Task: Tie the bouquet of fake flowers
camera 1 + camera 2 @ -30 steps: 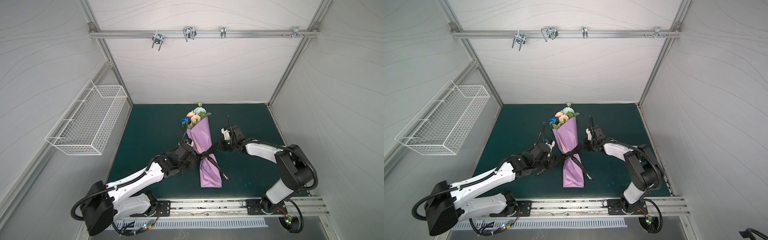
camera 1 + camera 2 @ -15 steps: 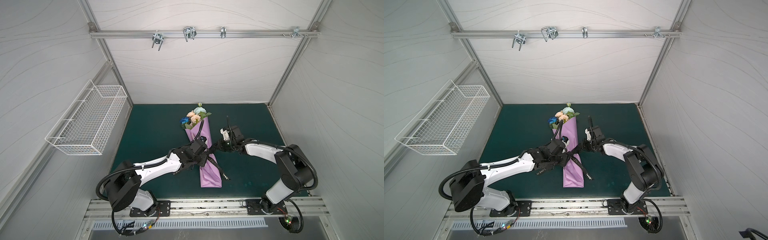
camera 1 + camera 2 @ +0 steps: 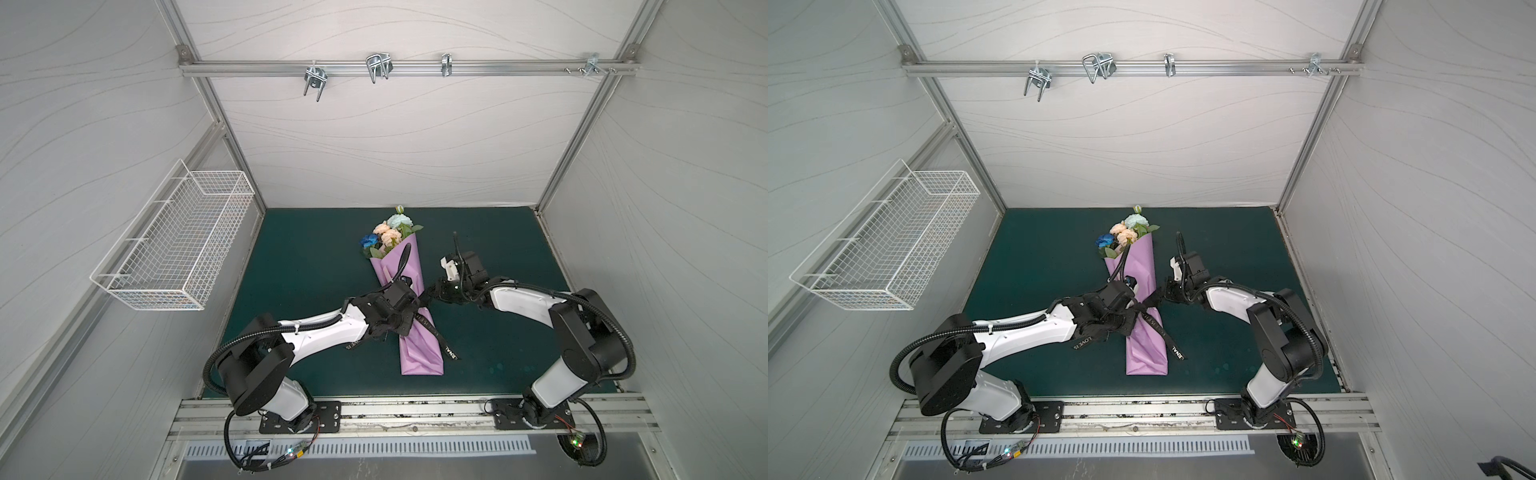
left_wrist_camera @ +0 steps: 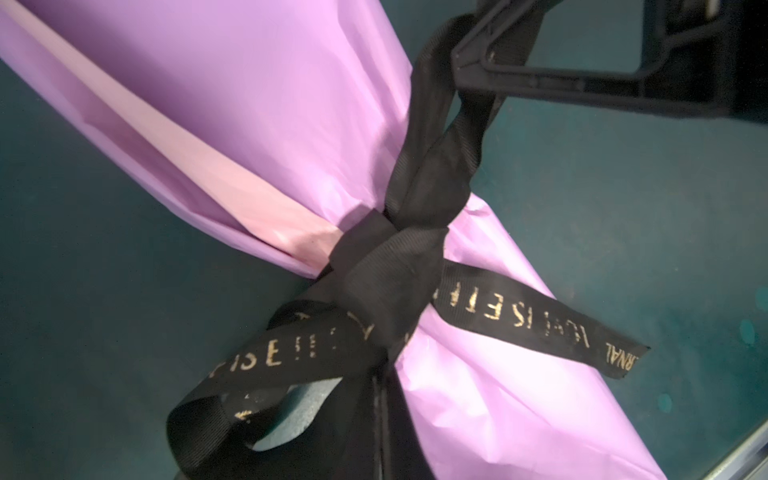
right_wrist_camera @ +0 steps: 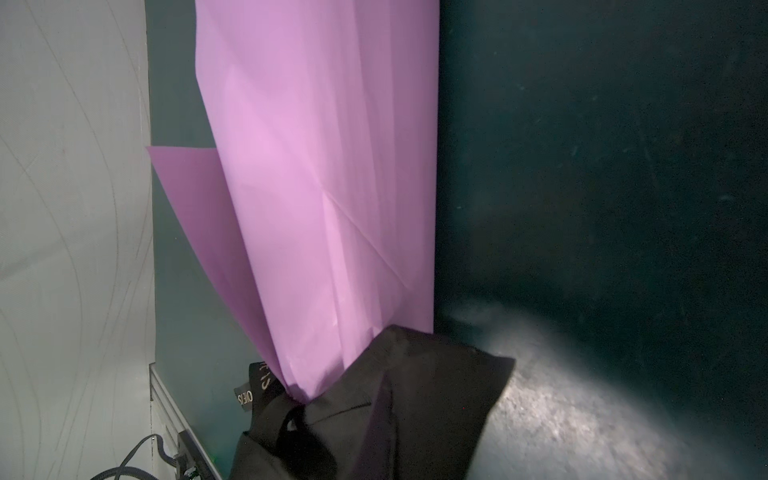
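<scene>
Left wrist view: ribbon (image 4: 390, 266) knotted round the bouquet of fake flowers (image 3: 388, 237); left end effector (image 4: 376, 399) and right end effector (image 4: 478, 75) each pinch a loop; tightening likely remains.

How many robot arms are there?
2. The left arm reaches the bouquet from the left in both top views. The right arm reaches in from the right. Both meet at the ribbon. None looks hidden.

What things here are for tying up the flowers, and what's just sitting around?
For the job:
bouquet of fake flowers
lilac paper
black ribbon
left pincer and right pincer, both shut on the ribbon

Just sitting around:
white wire basket
metal hooks
</scene>
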